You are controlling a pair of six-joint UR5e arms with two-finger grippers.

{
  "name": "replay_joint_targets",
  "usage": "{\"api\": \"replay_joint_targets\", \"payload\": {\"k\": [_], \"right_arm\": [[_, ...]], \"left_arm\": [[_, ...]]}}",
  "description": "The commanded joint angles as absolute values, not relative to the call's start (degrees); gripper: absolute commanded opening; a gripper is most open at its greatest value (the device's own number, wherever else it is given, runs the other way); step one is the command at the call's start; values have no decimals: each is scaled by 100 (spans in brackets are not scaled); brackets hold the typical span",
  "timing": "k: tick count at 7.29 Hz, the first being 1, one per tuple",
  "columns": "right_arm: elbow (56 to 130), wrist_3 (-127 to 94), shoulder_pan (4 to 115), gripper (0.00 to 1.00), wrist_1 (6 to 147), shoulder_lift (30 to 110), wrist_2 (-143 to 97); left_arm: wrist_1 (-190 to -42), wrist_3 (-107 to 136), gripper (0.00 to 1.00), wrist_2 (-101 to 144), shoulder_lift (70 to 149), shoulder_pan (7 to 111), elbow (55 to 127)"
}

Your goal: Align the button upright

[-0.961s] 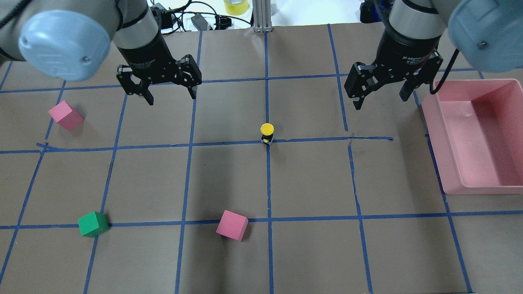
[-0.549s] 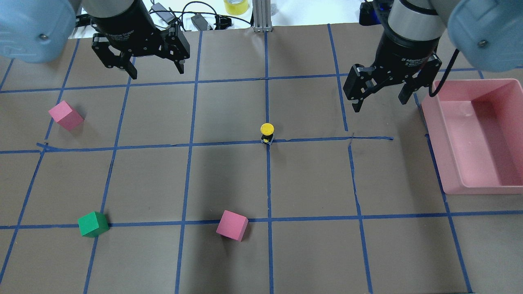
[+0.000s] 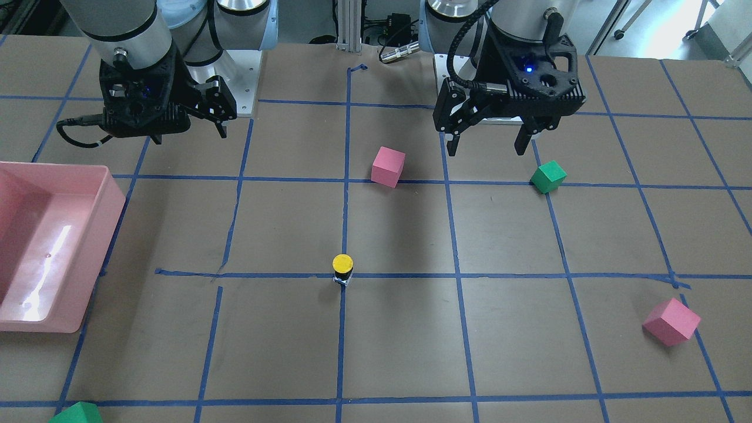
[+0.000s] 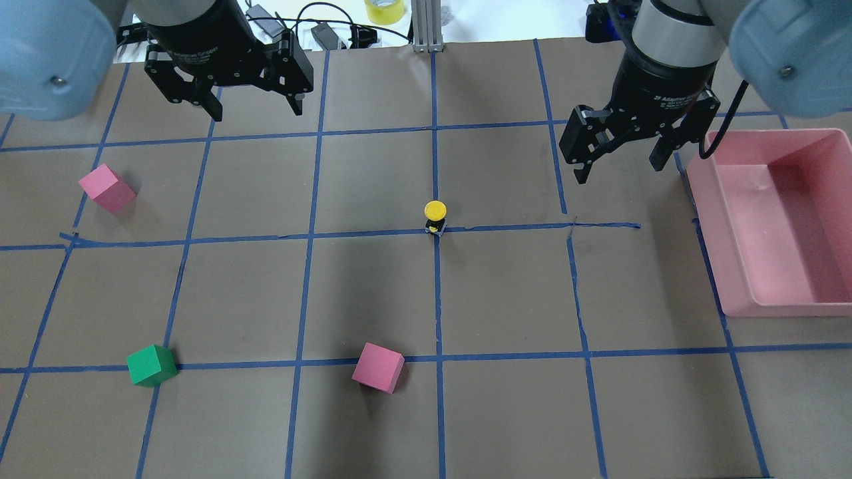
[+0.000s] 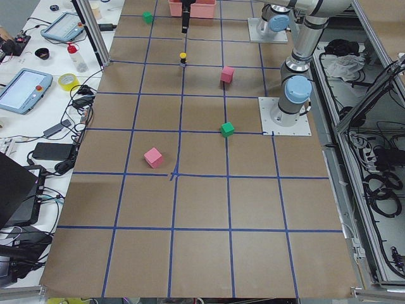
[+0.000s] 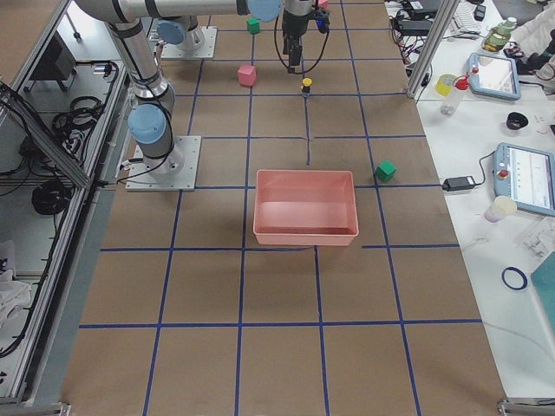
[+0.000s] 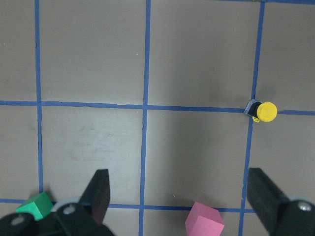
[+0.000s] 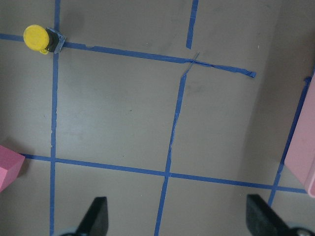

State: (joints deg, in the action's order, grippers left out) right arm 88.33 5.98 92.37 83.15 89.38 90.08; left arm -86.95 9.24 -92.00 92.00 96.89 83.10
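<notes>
Left gripper (image 4: pixel 257 112): I read its jaws wide apart, empty, raised over the desk's left half. Pink cube (image 4: pixel 106 188): by the left edge. Green cube (image 4: pixel 152 364): toward the robot's edge. Button (image 4: pixel 434 217): upright, yellow cap up, on a tape crossing mid-desk, clear of both grippers. Right gripper (image 4: pixel 619 169): I see it spread, empty, raised. Bin (image 4: pixel 715 233): at the right edge.

Brown paper (image 4: pixel 373 293) with a blue tape grid (image 4: pixel 438 299) covers the table (image 5: pixel 202 253). A white bench (image 5: pixel 28 63) beside it carries tablets (image 5: pixel 19 95) and cables (image 5: pixel 79 104).
</notes>
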Motion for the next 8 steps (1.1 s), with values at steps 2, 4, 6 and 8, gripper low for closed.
{"api": "replay_joint_targets", "payload": {"k": [2, 4, 6, 8], "right_arm": [[8833, 598, 9237, 100, 8314, 8938, 9009], [8833, 589, 9237, 100, 8306, 8938, 9009], [8824, 589, 9246, 100, 8280, 8947, 9009], [8824, 589, 9237, 100, 8209, 8947, 9017]], "left_arm": [[-8666, 557, 100, -9141, 9036, 9694, 8437], [-8675, 475, 100, -9176, 8948, 9686, 8446], [-8675, 475, 100, -9141, 8938, 9668, 8490], [-8666, 475, 100, -9149, 8921, 9659, 8543]]}}
